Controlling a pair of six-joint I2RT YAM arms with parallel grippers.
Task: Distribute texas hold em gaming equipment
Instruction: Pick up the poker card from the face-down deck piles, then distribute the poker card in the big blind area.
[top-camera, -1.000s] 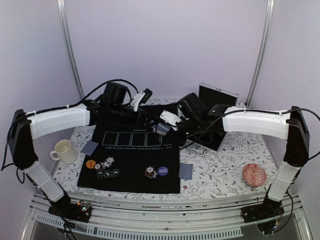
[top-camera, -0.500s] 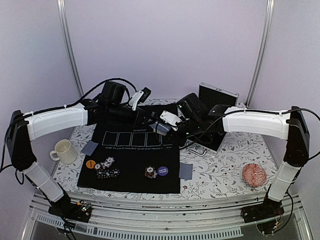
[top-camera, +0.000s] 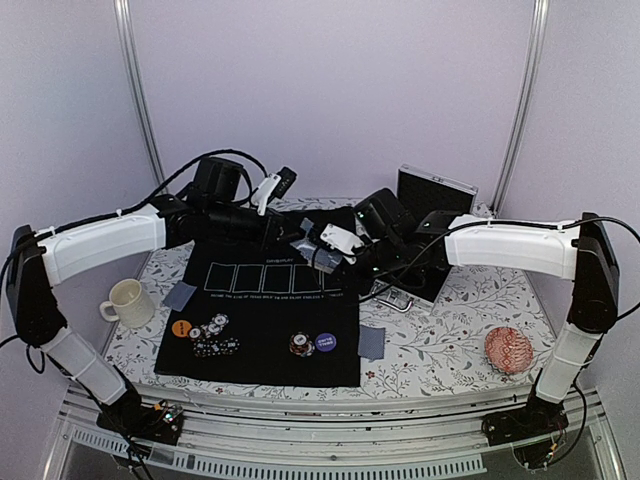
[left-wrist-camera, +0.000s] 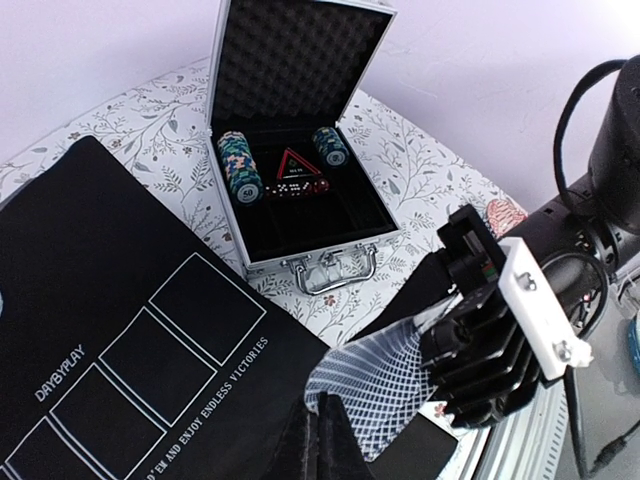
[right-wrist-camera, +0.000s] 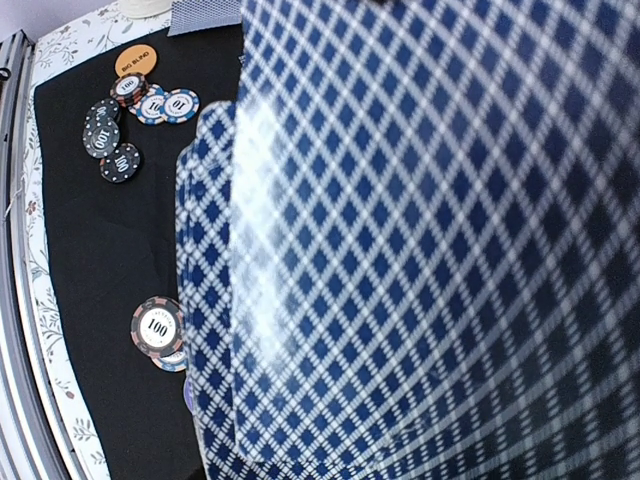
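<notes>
Closest in, the left end effector (left-wrist-camera: 318, 405) has its fingers together with only a thin seam between them. The corner of the playing cards (left-wrist-camera: 365, 385) meets their tips, but I cannot tell whether that corner is actually nipped in the seam. The cards lie straight ahead of those tips and a shade to their right, blue-lattice backs up. Their long axis runs away from the left fingers into the right end effector (left-wrist-camera: 438, 365), which is clamped on the far end of the pack (its own camera sees little but fanned card backs).

So the two end effectors face each other along the cards' length, and the left one is nearest the loose end. My reading is that one card is to be drawn off lengthwise, toward the left arm; a sideways tug would likely splay the fan.

Under both lies the black mat (left-wrist-camera: 110, 300). On it, poker chips (right-wrist-camera: 157, 325) and an orange disc (right-wrist-camera: 136, 60) sit below the right end effector, on the side toward the arm bases. Farthest beyond the left fingers, an open case (left-wrist-camera: 300, 60) stands on the worktop (left-wrist-camera: 400, 150), with chip stacks (left-wrist-camera: 238, 165) inside.
</notes>
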